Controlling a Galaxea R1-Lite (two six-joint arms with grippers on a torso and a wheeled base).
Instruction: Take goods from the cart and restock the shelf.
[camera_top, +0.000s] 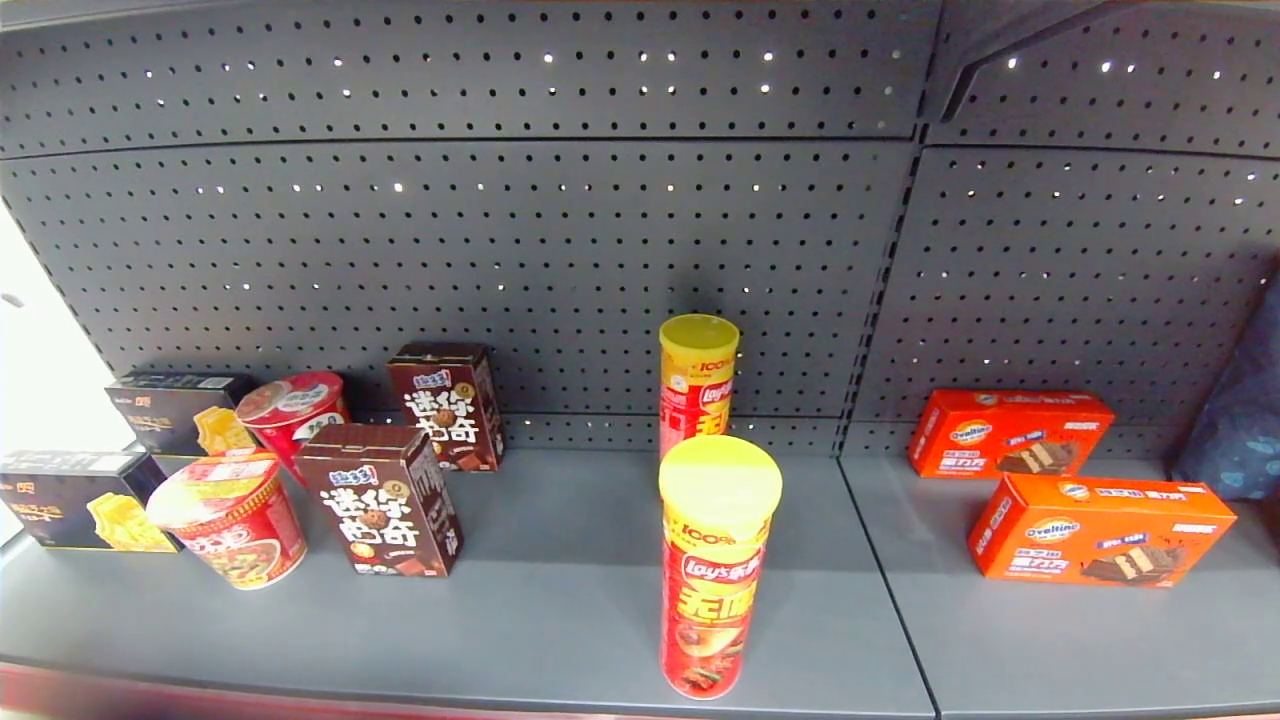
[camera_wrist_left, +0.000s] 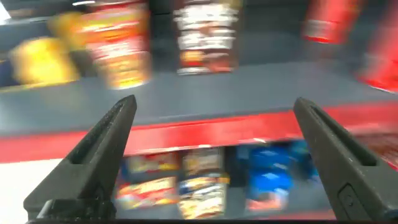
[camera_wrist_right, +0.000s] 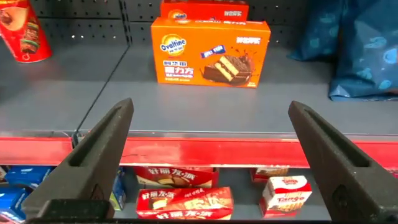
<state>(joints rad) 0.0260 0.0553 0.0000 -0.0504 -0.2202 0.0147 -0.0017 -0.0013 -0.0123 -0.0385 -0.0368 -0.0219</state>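
- left gripper (camera_wrist_left: 214, 102): jaws apart, nothing between them. It sits in front of the red front lip (camera_wrist_left: 205, 134) of the shelf (camera_top: 560, 610) and faces the left-hand goods, which are blurred in its own view.
- right gripper (camera_wrist_right: 210, 104): jaws apart, empty. It is in front of the same lip, facing the front orange cake box (camera_wrist_right: 210, 53).
- lower tier (camera_wrist_right: 186, 199): below the lip, holding red and white snack boxes. The packets seen there from the left wrist are too blurred to name.
- Clock face for the shelf deck is taken from the head view, with 12 toward the back panel.
- Front row:
  - front chip can (camera_top: 718, 570): upright, yellow lid, at 6 o'clock near the front edge.
  - front cookie box (camera_top: 380, 498): brown, standing, at about 8 o'clock.
  - front noodle cup (camera_top: 232, 518): just beside the cookie box, toward 9.
  - front black box (camera_top: 75, 498): at far 9.
  - front orange cake box: at 4 o'clock in the right bay.
- Back row, against the panel:
  - rear chip can (camera_top: 697, 385): at 12 of the front can and apart from it.
  - rear cookie box (camera_top: 447, 403): at 11.
  - rear noodle cup (camera_top: 293, 405) and rear black box (camera_top: 175, 412): toward 10.
  - rear orange cake box (camera_top: 1010, 432): at 2.
- blue bag (camera_top: 1240, 420): at 3 o'clock, at the far right edge.
- pegboard back panel (camera_top: 500, 250): dark grey and perforated.
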